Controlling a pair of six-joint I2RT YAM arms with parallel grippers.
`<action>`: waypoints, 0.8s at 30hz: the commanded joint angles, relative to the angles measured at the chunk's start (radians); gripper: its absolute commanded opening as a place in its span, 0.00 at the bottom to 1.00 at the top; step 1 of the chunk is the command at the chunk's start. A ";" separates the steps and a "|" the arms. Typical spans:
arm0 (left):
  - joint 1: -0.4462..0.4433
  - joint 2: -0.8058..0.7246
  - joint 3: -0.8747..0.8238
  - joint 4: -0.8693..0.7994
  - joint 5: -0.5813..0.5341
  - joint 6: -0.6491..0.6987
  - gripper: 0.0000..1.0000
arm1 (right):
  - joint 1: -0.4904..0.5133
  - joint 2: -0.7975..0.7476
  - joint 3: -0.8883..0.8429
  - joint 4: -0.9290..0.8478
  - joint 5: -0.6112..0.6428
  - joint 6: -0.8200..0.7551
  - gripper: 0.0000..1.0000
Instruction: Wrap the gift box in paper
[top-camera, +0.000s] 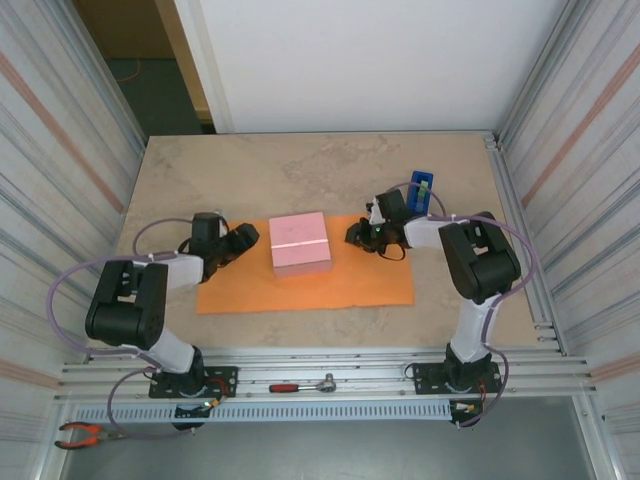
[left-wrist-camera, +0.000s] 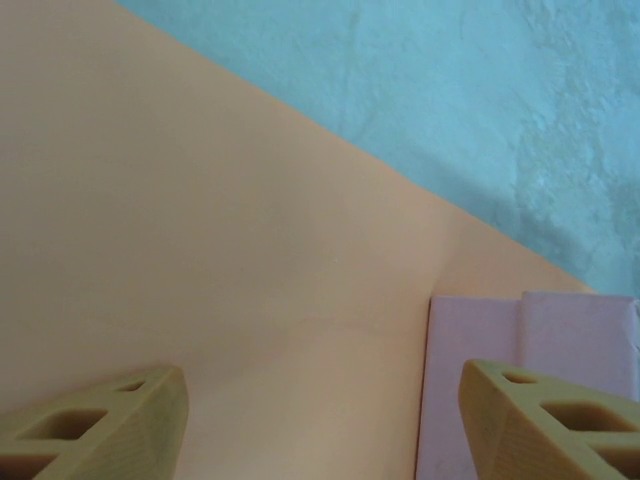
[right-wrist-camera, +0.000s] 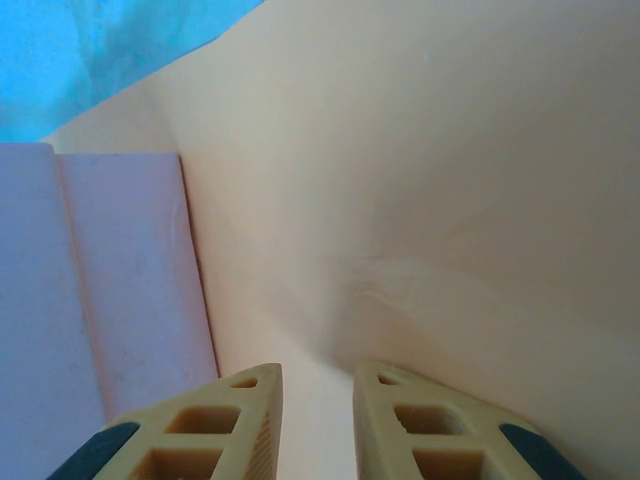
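**Operator:** Where is the gift box (top-camera: 300, 243) sitting?

**Technician:** It is lying flat on the paper (top-camera: 300, 292), toward the sheet's far edge. The sheet is lying spread on the tabletop (top-camera: 250, 170). The left hand (top-camera: 243, 238) is hovering over the paper just beside the box's left side, with its fingers standing wide and holding nothing. The right hand (top-camera: 358, 236) is sitting just beside the box's right side, with its fingers (right-wrist-camera: 220, 420) drawn narrow.

**Operator:** Is the right hand gripping the sheet?

**Technician:** That cannot be told. In the right wrist view a shallow ripple in the paper is running toward the fingers, but a slim gap is showing between them.

**Operator:** How are the materials likely to handle?

**Technician:** The paper is looking thin, light and limp. It is probably creasing easily, tearing under a hard pull and sliding on the smooth tabletop. A free edge well apart from the box is looking like the best place to take hold. The box is appearing rigid and light, so it is likely shifting if the sheet drags. Pressing down on its flat top is looking like the safer hold.
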 joint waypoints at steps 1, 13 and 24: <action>0.041 0.039 0.059 -0.135 -0.017 0.109 0.73 | -0.009 0.053 0.065 -0.069 0.031 -0.009 0.26; 0.039 -0.171 0.128 -0.229 0.193 0.152 0.76 | 0.055 -0.179 0.067 -0.176 0.013 -0.056 0.65; -0.087 -0.176 0.065 -0.204 0.191 0.139 0.79 | 0.165 -0.095 0.122 -0.137 0.023 -0.003 0.72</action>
